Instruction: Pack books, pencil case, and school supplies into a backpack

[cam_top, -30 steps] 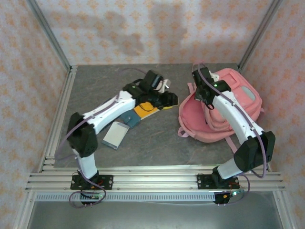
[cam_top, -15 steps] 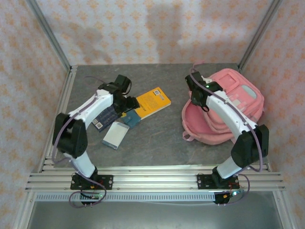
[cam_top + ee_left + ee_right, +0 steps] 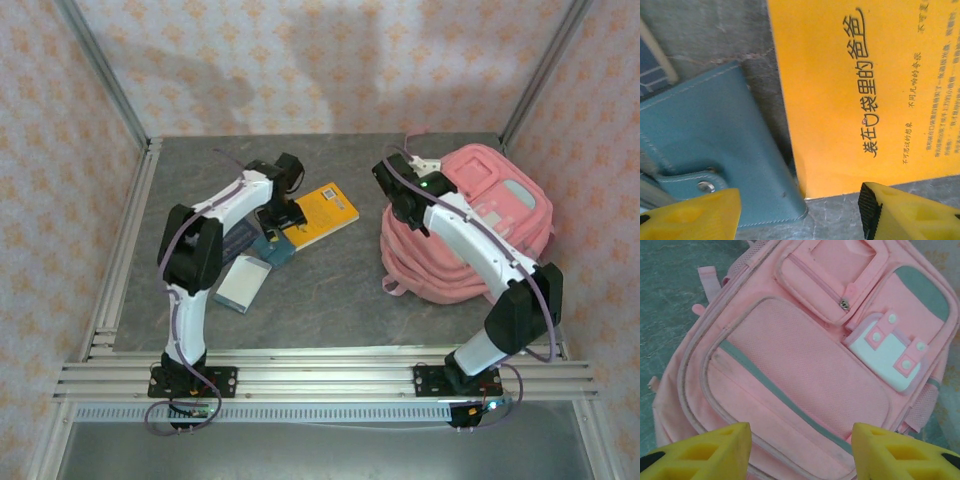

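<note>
Hands first: your left hand (image 3: 800,206) is spread open with nothing between its fingers, hovering low over the spot where the teal pad (image 3: 715,145) lies just beside the near corner of the orange-yellow book (image 3: 865,90). Neither is gripped; both lie flat on the bench (image 3: 330,300). Your right hand (image 3: 801,440) is open and empty too, looking down at a slant on the pink backpack (image 3: 805,355). Its front panel is up, the white patch pocket (image 3: 885,354) has its flaps down, and the small zip (image 3: 844,303) is drawn closed.

Move out from there. From above, a dark book (image 3: 233,243) sits partly under your left arm, close against the pad, and the pale blue-grey book (image 3: 243,284) lies nearer you, just beside them. The backpack rests well apart on the right side, a strap loop trailing toward the middle.

Progress, as I read it: early. Four items are out on the bench, and I cannot tell whether anything is inside the bag or whether its main compartment is open. You have every loose piece left to lift, and the bag has to be opened enough to take them.

Surroundings: a grey, stone-look matte bench, boxed by aluminium rails (image 3: 120,250) and walls (image 3: 300,60) papered pale cream with small orange flowers.
</note>
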Controlling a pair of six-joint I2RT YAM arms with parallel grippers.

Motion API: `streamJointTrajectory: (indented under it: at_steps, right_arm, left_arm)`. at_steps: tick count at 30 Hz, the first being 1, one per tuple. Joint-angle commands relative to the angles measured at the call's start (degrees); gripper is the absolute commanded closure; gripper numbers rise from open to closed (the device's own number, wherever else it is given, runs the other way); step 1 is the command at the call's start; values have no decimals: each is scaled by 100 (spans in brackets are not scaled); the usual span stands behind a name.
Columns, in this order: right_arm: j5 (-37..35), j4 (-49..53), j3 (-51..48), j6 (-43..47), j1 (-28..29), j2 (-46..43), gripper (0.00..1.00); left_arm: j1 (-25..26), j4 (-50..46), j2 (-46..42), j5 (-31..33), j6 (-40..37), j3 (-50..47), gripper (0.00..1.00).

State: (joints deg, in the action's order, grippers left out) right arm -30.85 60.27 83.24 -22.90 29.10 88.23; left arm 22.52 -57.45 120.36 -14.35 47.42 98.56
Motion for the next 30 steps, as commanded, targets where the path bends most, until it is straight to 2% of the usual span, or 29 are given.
streamJointTrajectory:
  at_steps: [1, 9, 11, 13, 14, 18, 22, 23, 27, 30]
  right_arm:
    - [-523, 213, -124, -101, 9, -329, 46]
    - [-639, 65, -434, -7, 8, -588, 46]
    - [-633, 31, -483, -5, 8, -626, 47]
    - [-630, -10, -525, 7, 8, -665, 47]
    - [-628, -22, -540, 8, 10, -681, 48]
    - [-609, -110, -582, 39, 8, -769, 49]
    - [-448, -163, -638, 14, 8, -832, 51]
    - [-384, -186, -657, 13, 12, -847, 52]
    - [682, -559, -784, 292, 25, -1007, 55]
    - [1500, -941, -995, 388, 25, -1179, 58]
  left_arm:
    - [154, -625, 251, 346, 166, 291, 38]
    - [208, -676, 495, 508, 285, 56, 50]
    - [207, -592, 506, 495, 302, -48, 58]
    - [206, -523, 498, 464, 317, -161, 73]
    - [209, -515, 488, 451, 314, -193, 76]
    - [226, -441, 304, 520, 227, -522, 85]
    - [232, -300, 70, 442, 130, -909, 100]
    - [241, -277, -22, 446, 98, -957, 100]
    - [418, -317, -381, 448, -128, -936, 100]
    - [652, -349, -560, 218, -232, -874, 100]
